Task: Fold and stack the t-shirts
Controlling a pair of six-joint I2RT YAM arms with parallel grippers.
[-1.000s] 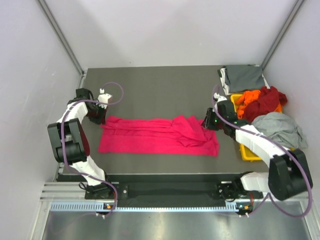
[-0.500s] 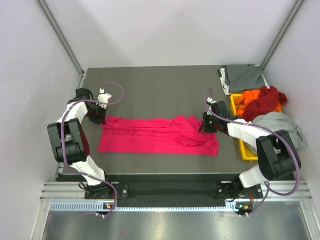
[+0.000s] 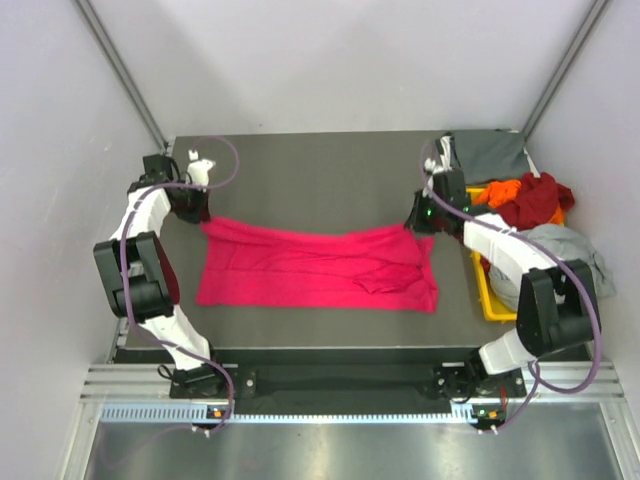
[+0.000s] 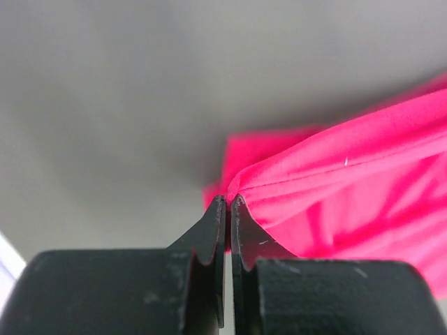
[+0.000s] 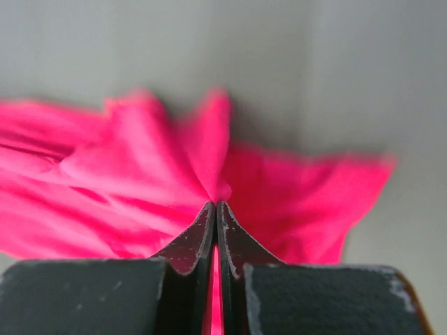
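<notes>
A magenta-pink t-shirt (image 3: 315, 268) lies spread across the middle of the dark table. My left gripper (image 3: 203, 217) is shut on its far left corner; in the left wrist view the pink cloth (image 4: 335, 188) bunches at the closed fingertips (image 4: 228, 202). My right gripper (image 3: 413, 226) is shut on the far right corner, where pink fabric (image 5: 174, 174) gathers into the closed tips (image 5: 216, 206). The far edge hangs lifted and taut between the two grippers. A folded dark grey t-shirt (image 3: 487, 155) lies at the back right. Orange (image 3: 497, 194), dark red (image 3: 535, 200) and light grey (image 3: 560, 255) t-shirts are piled at the right.
A yellow bin (image 3: 484, 300) at the table's right edge holds the piled shirts. White walls enclose the table on three sides. Bare table (image 3: 320, 175) lies beyond the pink shirt.
The right gripper has shut on the shirt's far right corner. Both grippers have moved toward the back, lifting and stretching the far edge between them.
</notes>
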